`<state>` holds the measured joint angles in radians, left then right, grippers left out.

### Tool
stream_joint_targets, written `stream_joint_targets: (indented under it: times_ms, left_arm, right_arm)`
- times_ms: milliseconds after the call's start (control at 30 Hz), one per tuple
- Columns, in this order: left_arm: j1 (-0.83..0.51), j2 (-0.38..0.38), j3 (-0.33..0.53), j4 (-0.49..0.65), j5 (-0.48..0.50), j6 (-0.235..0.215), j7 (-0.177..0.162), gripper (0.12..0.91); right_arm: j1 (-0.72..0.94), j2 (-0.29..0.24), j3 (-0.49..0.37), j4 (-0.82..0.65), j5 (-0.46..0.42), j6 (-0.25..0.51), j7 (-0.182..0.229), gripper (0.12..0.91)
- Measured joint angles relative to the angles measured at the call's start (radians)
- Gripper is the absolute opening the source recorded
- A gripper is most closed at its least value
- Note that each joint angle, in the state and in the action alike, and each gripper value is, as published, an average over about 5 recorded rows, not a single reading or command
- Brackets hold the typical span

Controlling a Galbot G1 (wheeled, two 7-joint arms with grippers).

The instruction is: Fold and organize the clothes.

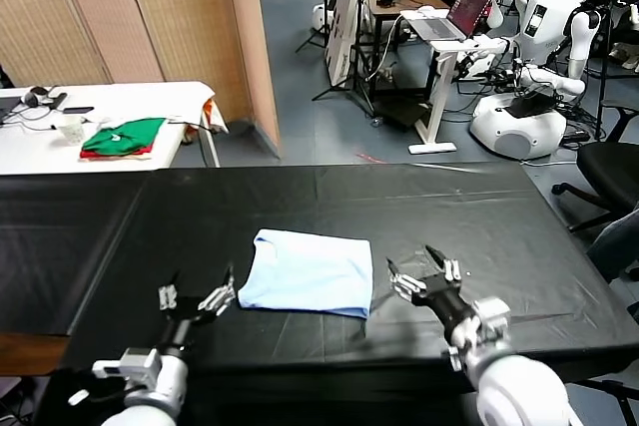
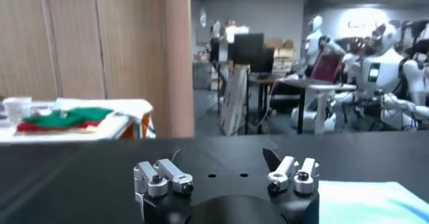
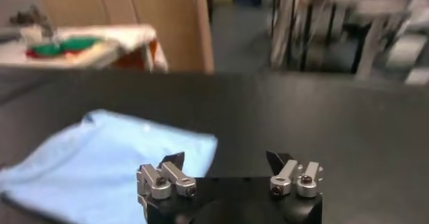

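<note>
Folded light-blue T-shirt point(image 1: 308, 273) lying limp, light and easily rumpled on the black worktop point(image 1: 479, 216), probably best pinched at a folded edge, while the left gripper point(image 1: 196, 298) and right gripper point(image 1: 423, 269) are flanking it wide open, holding nothing.

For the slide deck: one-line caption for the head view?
Folded light-blue T-shirt lying on the black table, flanked by open left pincer and open right pincer, neither touching it.

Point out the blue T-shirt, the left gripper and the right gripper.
blue T-shirt point(image 1: 308, 273): head view, middle of the folded cloth.
left gripper point(image 1: 196, 297): head view, midway between its open fingertips.
right gripper point(image 1: 421, 269): head view, midway between its open fingertips.
</note>
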<state>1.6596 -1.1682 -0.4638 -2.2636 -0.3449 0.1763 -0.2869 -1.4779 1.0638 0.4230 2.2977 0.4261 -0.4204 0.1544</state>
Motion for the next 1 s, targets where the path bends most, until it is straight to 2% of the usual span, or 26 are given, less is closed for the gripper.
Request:
stream_joint_targets:
  times_ms: [200, 433, 667, 833, 1000]
  left_arm:
    - [0.094, 0.053, -0.040, -0.046, -0.040, 0.012, -0.014, 0.907]
    - [0.165, 0.093, -0.044, -0.062, -0.068, 0.017, -0.020, 0.907]
    - [0.209, 0.101, -0.026, -0.076, -0.107, 0.054, -0.057, 0.907]
    - [0.240, 0.107, -0.032, -0.094, -0.108, 0.065, -0.056, 0.907]
    - [0.255, 0.111, -0.035, -0.102, -0.107, 0.075, -0.053, 0.907]
  right_arm:
    - [-0.177, 0.044, 0.038, 0.057, -0.110, 0.202, 0.044, 0.907]
    - [-0.342, 0.083, 0.092, 0.088, -0.209, 0.347, 0.111, 0.907]
    - [-0.500, 0.117, 0.112, 0.119, -0.250, 0.384, 0.166, 0.907]
    - [-0.580, 0.134, 0.110, 0.129, -0.237, 0.371, 0.218, 0.907]
    - [-0.631, 0.142, 0.094, 0.148, -0.227, 0.342, 0.238, 0.907]
